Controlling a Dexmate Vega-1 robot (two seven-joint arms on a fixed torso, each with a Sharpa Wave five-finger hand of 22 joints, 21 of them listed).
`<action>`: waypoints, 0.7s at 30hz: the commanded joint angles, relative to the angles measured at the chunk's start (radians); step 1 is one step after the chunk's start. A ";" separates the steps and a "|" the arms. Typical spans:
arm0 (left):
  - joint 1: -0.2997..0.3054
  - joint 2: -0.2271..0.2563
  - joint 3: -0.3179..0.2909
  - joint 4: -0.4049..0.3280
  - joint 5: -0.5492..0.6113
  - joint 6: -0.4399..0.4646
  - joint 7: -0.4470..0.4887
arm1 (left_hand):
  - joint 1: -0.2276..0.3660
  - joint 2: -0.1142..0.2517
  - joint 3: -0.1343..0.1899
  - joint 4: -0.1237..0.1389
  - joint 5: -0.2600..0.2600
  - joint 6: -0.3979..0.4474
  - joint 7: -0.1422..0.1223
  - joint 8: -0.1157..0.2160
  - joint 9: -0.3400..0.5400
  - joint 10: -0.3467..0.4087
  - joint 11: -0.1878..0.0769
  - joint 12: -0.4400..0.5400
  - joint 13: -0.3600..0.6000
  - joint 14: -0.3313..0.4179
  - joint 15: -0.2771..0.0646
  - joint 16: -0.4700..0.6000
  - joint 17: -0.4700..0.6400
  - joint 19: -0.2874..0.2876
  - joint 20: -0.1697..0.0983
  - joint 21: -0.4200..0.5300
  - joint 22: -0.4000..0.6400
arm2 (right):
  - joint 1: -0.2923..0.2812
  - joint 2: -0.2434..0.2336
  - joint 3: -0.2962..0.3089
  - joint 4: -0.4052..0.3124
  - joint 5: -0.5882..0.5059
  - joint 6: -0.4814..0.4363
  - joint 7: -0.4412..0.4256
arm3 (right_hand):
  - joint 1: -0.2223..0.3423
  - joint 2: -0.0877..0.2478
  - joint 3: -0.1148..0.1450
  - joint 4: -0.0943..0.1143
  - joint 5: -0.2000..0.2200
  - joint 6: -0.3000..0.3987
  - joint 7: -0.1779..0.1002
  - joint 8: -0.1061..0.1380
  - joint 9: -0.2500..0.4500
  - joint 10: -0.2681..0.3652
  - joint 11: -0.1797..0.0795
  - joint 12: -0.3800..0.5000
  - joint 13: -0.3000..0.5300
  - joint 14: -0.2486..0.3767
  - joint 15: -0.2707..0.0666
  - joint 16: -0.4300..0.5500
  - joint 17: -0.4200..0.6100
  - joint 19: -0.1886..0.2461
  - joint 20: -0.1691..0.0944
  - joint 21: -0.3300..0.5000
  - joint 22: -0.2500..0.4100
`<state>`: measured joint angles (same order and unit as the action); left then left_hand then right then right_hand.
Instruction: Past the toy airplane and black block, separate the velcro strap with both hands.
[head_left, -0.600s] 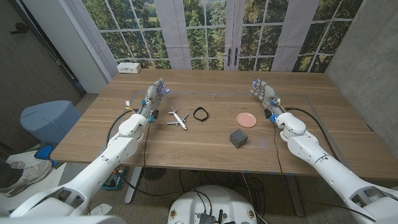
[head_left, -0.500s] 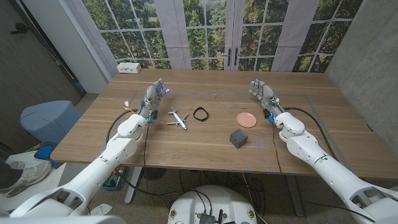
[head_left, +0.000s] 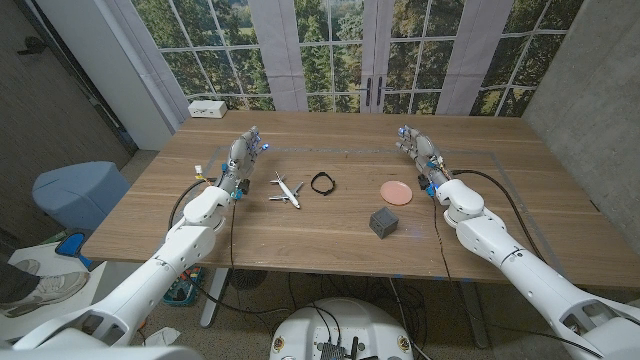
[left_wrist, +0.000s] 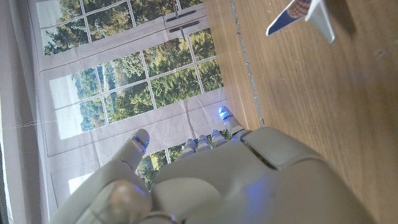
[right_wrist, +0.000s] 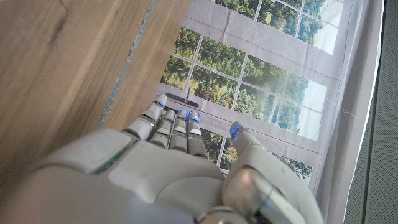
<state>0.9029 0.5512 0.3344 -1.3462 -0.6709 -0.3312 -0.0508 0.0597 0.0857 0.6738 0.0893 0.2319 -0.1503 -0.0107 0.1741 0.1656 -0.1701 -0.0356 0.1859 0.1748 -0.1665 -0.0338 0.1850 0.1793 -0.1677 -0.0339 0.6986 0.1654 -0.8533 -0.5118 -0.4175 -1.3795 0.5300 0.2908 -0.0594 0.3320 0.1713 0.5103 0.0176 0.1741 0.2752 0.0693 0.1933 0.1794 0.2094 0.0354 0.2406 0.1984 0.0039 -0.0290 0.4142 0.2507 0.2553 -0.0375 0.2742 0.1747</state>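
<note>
I had nothing done yet; the velcro strap (head_left: 322, 183) lay untouched between my left hand (head_left: 243, 156) and right hand (head_left: 417, 148), both empty, fingers extended

Bits around the wooden counter (head_left: 300, 235)

A pink disc (head_left: 396, 191) lies on the counter toward its right half. A small white box (head_left: 208, 108) sits at the counter's far left corner, before the tall windows (head_left: 330, 50). A blue bin (head_left: 78, 192) stands on the floor left of the counter.
</note>
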 joint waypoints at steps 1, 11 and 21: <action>0.010 0.013 -0.003 -0.012 -0.003 0.014 0.001 | -0.003 0.066 0.008 -0.001 0.004 -0.003 0.000 0.006 0.004 -0.108 -0.001 0.005 0.002 -0.104 -0.007 0.006 0.002 -0.090 -0.012 -0.002 0.002 | -0.024 -0.021 -0.014 -0.067 -0.118 0.000 -0.107 | 0.024 -0.001 0.008 -0.023 0.009 0.010 0.000 0.006 0.004 0.015 0.000 0.003 0.001 0.013 -0.011 -0.003 -0.005 0.008 -0.001 -0.001 0.003; 0.002 0.020 0.003 -0.009 0.005 0.021 -0.009 | -0.004 0.062 0.009 -0.006 0.003 0.022 -0.002 0.013 0.004 -0.076 -0.001 0.015 0.001 -0.075 -0.005 0.014 0.000 -0.066 0.002 -0.007 0.002 | -0.037 -0.050 -0.031 -0.141 -0.248 -0.046 -0.201 | 0.080 -0.008 0.028 -0.091 0.023 0.030 -0.006 0.011 0.004 0.039 -0.004 0.004 0.001 0.038 -0.001 -0.011 -0.022 0.023 0.023 -0.003 0.004; -0.013 0.017 0.011 0.004 0.014 0.021 -0.015 | -0.005 0.060 0.010 -0.010 0.003 0.051 0.000 0.017 0.004 -0.045 -0.003 0.022 0.001 -0.046 -0.003 0.019 0.000 -0.033 0.004 -0.010 0.003 | -0.031 -0.072 -0.057 -0.209 -0.384 -0.119 -0.273 | 0.105 -0.006 0.036 -0.118 0.029 0.042 -0.014 0.013 0.005 0.051 -0.009 0.005 0.002 0.053 -0.006 -0.012 -0.026 0.033 0.036 -0.003 0.006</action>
<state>0.9022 0.5685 0.3379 -1.3532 -0.6683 -0.3141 -0.0575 0.0597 0.0857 0.6778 0.0852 0.2319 -0.1047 -0.0086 0.1850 0.1654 -0.1701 -0.0356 0.2013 0.1746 -0.1664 -0.0338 0.1966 0.1767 -0.1677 -0.0339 0.6947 0.1653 -0.8834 -0.5547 -0.4466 -1.5042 0.2755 0.2331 -0.2574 0.4217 0.1712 0.5439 -0.0900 0.1972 0.3073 0.0551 0.2003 0.1792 0.2508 0.0228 0.2402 0.1983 0.0456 -0.0343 0.4023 0.2228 0.2839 -0.0088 0.2742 0.1746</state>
